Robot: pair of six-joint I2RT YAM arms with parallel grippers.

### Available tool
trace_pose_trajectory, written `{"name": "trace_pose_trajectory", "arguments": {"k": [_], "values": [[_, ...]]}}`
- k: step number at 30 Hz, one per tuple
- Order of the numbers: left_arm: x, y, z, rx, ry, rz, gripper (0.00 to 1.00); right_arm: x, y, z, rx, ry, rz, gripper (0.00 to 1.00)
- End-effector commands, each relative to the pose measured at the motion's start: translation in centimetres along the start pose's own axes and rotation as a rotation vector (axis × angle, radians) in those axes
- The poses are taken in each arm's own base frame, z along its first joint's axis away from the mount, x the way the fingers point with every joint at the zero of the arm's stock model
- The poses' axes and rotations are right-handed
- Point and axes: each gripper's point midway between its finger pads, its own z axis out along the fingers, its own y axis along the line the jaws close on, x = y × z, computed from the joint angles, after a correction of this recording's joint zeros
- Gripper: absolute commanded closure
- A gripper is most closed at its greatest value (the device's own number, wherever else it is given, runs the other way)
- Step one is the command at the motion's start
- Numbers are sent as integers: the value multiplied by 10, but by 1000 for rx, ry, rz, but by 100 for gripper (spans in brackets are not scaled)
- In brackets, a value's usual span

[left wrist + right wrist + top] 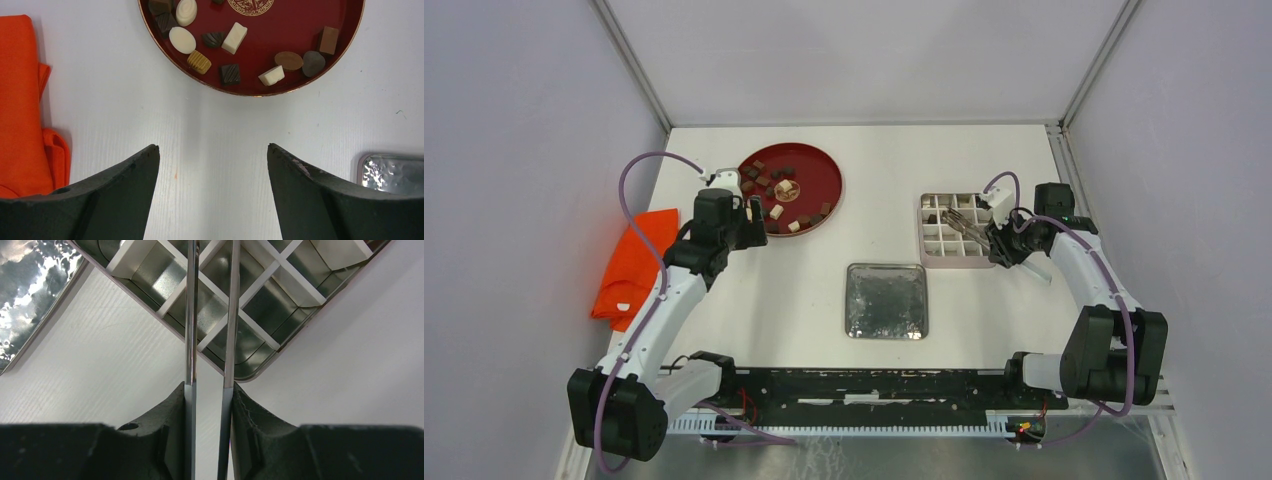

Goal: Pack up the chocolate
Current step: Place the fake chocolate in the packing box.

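I judge this the placing step: my right gripper (209,390) is clamped on slim steel tongs (190,315) over the pale gridded box (921,226) at right, my left gripper (213,150) is empty with jaws apart beside the round dark-red plate (300,22) holding the bite-size chocolates (234,38), so next the tongs must be let go in the box

Tabletop (215,125) is matt white and faintly grained. Plate (295,35) is glossy red lacquer. Cloth (20,100) is soft orange fabric. Lid (395,172) is dimpled shiny metal. Box (255,305) has a mirror-like lining and matt white dividers. Tongs (190,315) are polished metal. Left tool (213,150) is rough matt black plastic.
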Motion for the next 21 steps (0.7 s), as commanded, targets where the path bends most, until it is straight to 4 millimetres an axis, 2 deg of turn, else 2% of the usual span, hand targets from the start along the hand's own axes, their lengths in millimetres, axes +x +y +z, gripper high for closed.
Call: {"name": "trace_pose_trajectory", "arguments": {"k": [1,15,21], "values": [[-7,-1,-4,20,-32,25,15,-22,-12,-7,31,-54,-39,64],[-8,0,-5,17,-33,24,15,-25,-14,-9,34,-61,-38,60],[-8,-1,-5,18,-34,25,15,-41,-13,-18,21,-105,-47,62]]}}
